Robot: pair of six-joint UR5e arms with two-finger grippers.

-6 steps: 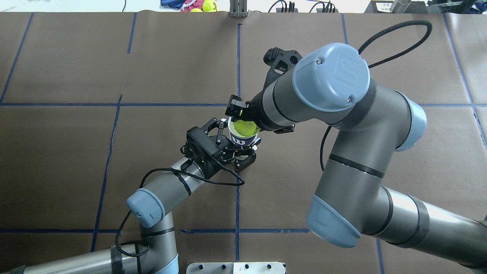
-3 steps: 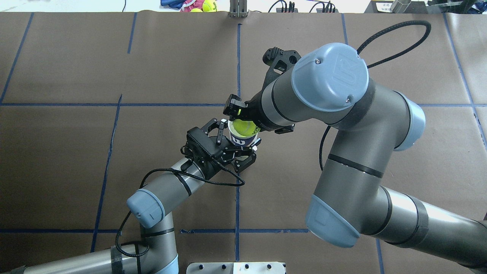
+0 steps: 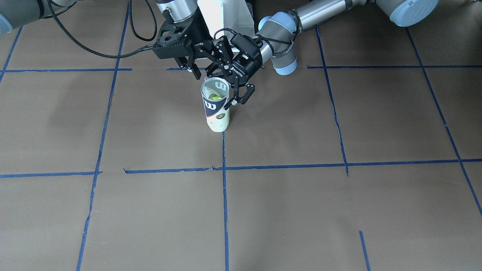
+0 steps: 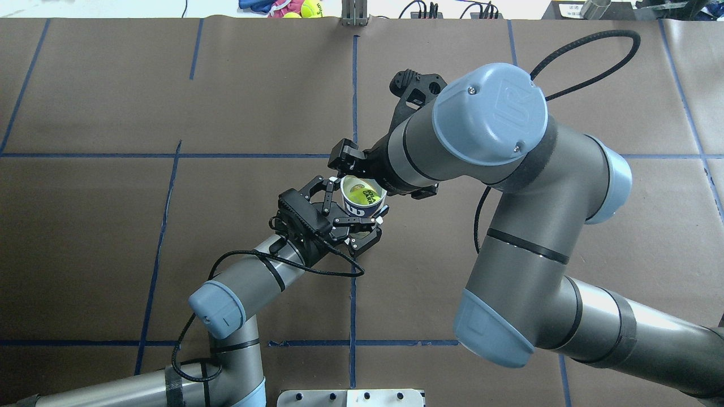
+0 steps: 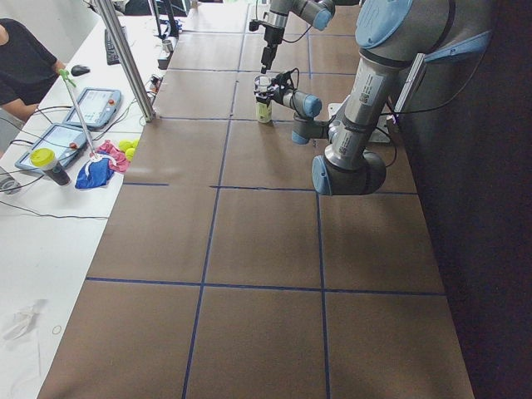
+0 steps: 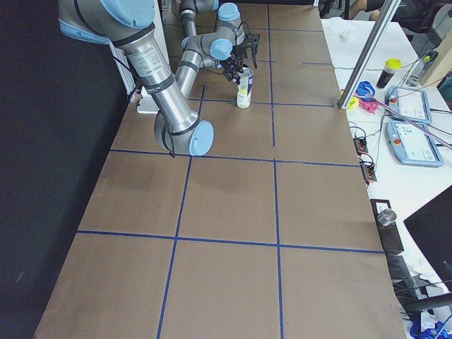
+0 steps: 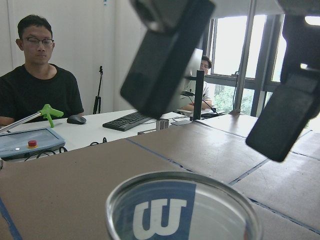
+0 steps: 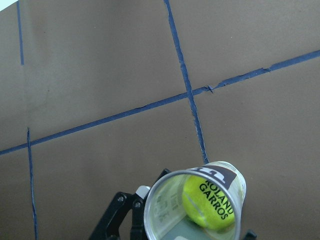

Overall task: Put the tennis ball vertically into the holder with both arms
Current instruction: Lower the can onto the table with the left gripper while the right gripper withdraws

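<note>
Bench (image 4: 113, 237): brown paper w/ blue tape grid, fills most views. Right arm (image 4: 509, 169) is the big one in the overhead view, reaching in over bench centre. Left arm (image 4: 243, 280) comes in low from the other side, wrist approx. level. White pedestal (image 3: 222, 15) at the robot's end of the bench. In the left wrist view a person in a black tee (image 7: 37, 85) sits at a white desk beyond the bench.

Right pincer (image 3: 207, 64) hangs pointing down just over the holder's mouth. Its fingers are spread and it's empty, released.

Left pincer (image 4: 356, 204) comes at the holder side-on, nr its top, one finger either side. Can't tell whether the pads press the wall, so grasping vs. loose is unclear.

Holder (image 3: 215, 109): clear can, navy/white label w/ "W", upright on the bench nr a tape crossing, mouth open.

Tennis ball (image 8: 210, 202): inside the holder, below the rim, over toward one wall. Print reads "ROLAND GARROS". How deep it sits, can't tell.
</note>
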